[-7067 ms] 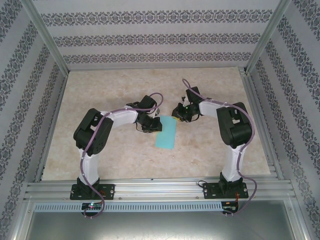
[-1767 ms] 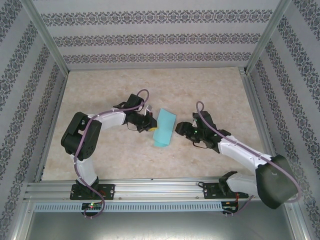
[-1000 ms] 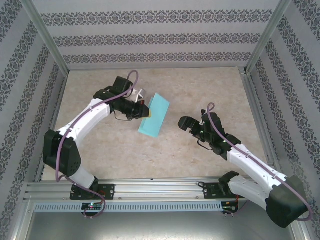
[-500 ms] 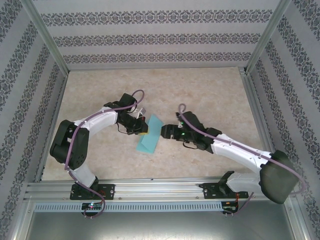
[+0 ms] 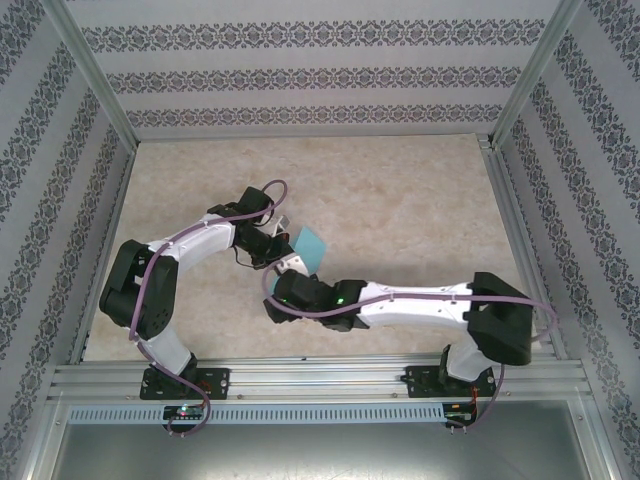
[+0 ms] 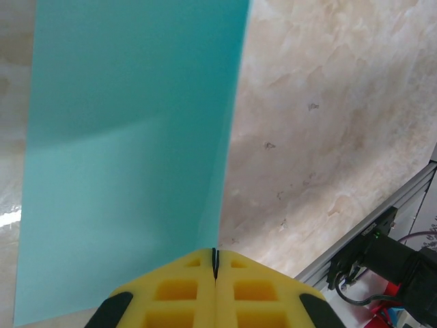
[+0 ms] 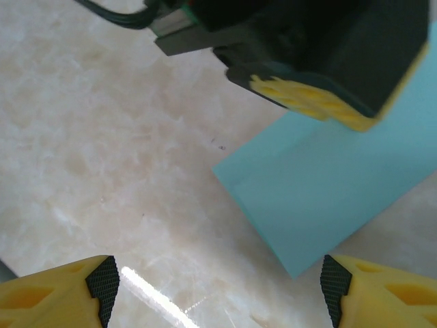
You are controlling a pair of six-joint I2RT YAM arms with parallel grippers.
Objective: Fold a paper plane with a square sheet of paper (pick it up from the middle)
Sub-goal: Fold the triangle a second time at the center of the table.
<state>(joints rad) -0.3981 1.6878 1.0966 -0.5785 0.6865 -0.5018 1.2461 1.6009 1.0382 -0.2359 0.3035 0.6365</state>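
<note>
Our left gripper [image 6: 214, 258] clenches the smooth, creased turquoise sheet of paper [image 6: 130, 137]; our right gripper [image 7: 218, 290] gapes empty above the glossy marbled table [image 7: 102, 137].

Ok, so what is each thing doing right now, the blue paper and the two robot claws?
sheet of paper: folded into a long rectangle, not yet a plane, pinched at one edge.
left gripper: shut on the sheet of paper.
right gripper: open, holding nothing, close to a corner of the sheet of paper.
</note>
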